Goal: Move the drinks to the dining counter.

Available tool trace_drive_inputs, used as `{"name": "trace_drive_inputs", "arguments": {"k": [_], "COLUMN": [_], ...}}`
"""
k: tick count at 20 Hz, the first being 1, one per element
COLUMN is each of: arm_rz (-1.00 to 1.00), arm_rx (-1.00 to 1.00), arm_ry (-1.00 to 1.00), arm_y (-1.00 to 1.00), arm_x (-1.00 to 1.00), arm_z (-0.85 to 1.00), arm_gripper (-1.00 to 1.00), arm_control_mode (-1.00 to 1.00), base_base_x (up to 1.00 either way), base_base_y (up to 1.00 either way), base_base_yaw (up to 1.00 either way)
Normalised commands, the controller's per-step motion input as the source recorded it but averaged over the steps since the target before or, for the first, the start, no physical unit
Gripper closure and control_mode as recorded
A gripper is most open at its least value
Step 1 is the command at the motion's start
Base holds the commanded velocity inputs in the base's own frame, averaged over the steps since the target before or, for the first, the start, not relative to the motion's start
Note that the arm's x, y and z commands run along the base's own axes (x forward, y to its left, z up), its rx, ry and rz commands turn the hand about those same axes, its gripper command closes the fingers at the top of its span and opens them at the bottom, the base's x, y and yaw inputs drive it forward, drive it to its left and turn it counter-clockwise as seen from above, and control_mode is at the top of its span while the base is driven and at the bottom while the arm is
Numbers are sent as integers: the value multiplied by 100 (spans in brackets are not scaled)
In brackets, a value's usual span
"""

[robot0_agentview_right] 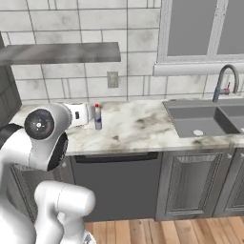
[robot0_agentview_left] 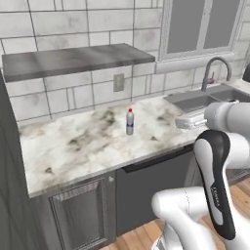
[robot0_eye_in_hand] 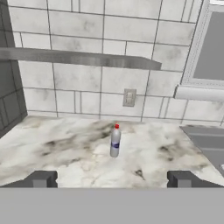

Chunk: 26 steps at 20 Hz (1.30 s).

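- The tool point(robot0_eye_in_hand: 111, 179) stands wide open with nothing between its 2 dark fingertips point(robot0_eye_in_hand: 40, 179), level with the front edge of the counter point(robot0_agentview_left: 73, 146).
- The bottle point(robot0_eye_in_hand: 115, 141) stands upright straight ahead of the tool, centred between the fingertips but well apart from them, about midway across the counter's depth.
- The bottle is slim and greyish with a red cap and a dark label band; from the left base view it stands alone on the marble.
- The counter is white marble with grey-brown veins, set over dark grey panelled cabinets point(robot0_agentview_left: 78, 215).
- To the right a grey 2-basin sink point(robot0_agentview_right: 205, 119) is sunk into the counter, with a curved faucet point(robot0_agentview_right: 226, 81) behind it.
- Behind, a wall of pale rectangular tiles carries an outlet point(robot0_eye_in_hand: 129, 97), a long grey shelf point(robot0_agentview_left: 73, 61) and a window point(robot0_agentview_right: 200, 28).
- The floor point(robot0_agentview_right: 157, 231) is wooden planks.
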Motion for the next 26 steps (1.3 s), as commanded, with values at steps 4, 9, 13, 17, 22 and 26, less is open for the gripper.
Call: {"name": "trace_drive_inputs", "arguments": {"k": [4, 9, 13, 17, 22, 26], "arm_rz": [0, 0, 0, 0, 1, 1], "arm_rx": [0, 0, 0, 0, 0, 0], "arm_ry": [0, 0, 0, 0, 8, 19], "arm_y": [0, 0, 0, 0, 0, -1], "arm_x": [0, 0, 0, 0, 15, 50], "arm_z": [0, 0, 0, 0, -5, -22], "arm_gripper": [-100, -100, -100, -100, -100, -100], "arm_control_mode": [100, 100, 100, 100, -100, -100], "base_base_x": [62, 52, 36, 14, 1, 0], "base_base_y": [21, 8, 0, 0, 0, 0], "base_base_yaw": [0, 0, 0, 2, 1, 0]}}
